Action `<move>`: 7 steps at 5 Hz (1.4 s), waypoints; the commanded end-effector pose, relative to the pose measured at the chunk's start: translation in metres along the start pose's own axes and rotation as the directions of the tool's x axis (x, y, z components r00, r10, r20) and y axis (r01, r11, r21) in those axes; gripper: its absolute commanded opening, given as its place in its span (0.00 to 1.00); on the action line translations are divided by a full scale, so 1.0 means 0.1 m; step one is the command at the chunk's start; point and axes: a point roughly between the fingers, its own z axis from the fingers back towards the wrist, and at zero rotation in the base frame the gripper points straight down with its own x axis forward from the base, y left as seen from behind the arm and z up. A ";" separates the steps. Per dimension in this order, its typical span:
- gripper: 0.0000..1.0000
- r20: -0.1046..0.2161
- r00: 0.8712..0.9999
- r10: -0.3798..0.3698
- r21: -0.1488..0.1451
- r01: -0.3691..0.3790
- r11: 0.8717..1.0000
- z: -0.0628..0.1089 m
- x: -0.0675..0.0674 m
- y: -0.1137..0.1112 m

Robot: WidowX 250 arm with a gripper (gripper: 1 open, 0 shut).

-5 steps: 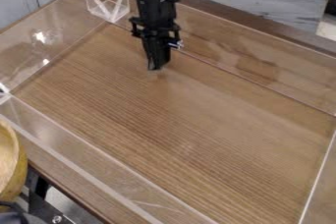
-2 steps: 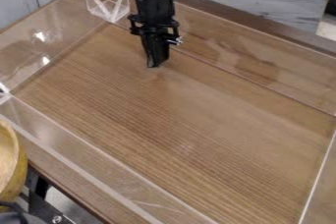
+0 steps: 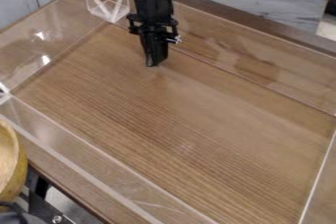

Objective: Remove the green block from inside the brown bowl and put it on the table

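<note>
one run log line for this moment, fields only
gripper: shut, empty, pointing down | table: wood top, acrylic walls | green block: not in view

The surface (image 3: 184, 120) was brown wood grain, bordered by low clear walls (image 3: 53, 144). A clear triangular piece (image 3: 105, 7) stood at its far edge.

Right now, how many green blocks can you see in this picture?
0. No green block shows on the table or at the gripper, which is shut. Only a sliver of the bowl shows at the left edge, so one may lie hidden inside it.
</note>
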 end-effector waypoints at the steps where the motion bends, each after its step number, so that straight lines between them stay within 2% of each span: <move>1: 0.00 0.061 0.998 -0.001 0.027 0.000 1.000 0.21 0.10 0.05; 7: 0.00 0.049 0.999 0.015 0.004 -0.016 1.000 0.25 0.10 0.06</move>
